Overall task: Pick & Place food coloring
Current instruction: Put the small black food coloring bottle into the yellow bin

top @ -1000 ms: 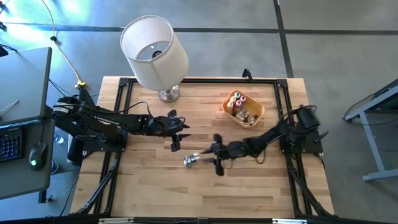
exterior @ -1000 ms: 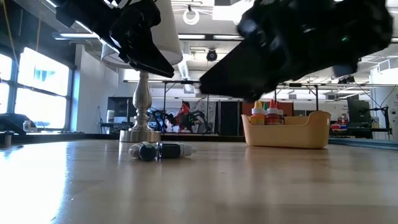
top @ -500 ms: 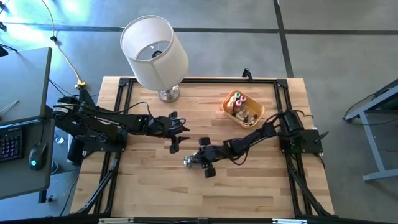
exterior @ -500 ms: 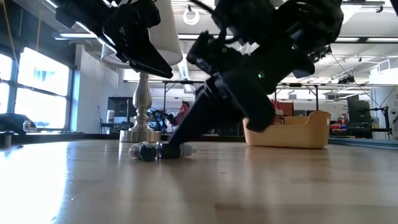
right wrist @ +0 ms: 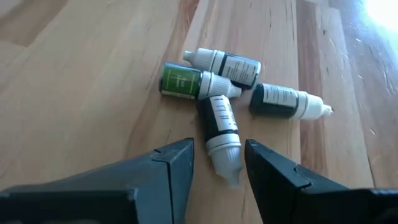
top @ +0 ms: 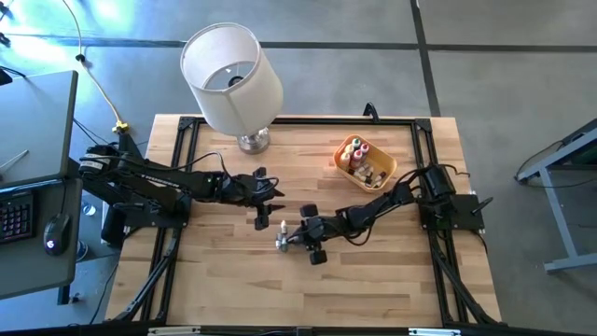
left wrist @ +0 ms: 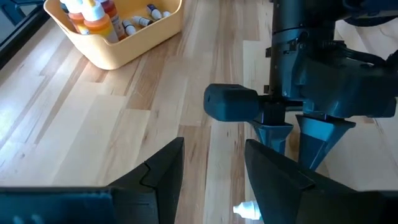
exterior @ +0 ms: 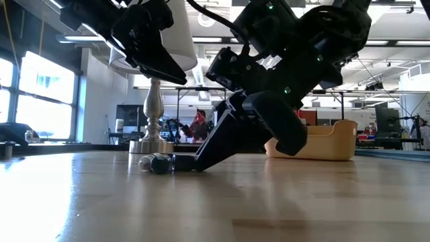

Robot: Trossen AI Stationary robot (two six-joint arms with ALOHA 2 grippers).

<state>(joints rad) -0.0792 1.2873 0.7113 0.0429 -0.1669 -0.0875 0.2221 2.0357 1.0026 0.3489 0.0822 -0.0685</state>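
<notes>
Straddling the nearest small dark dropper bottle (right wrist: 219, 127) at centre frame, the right gripper (right wrist: 219, 163) stands open; light, slick plastic (probably rolls), so clamp mid-body.

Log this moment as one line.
right gripper: jaws open, straddling bottle in cluster on table | left gripper: open, waiting above table | bowl: holds bottles

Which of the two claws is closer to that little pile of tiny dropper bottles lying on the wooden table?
The right gripper: its open fingers straddle the pile of dropper bottles. The left gripper hovers, open, beside the pile, toward the lamp.
</notes>
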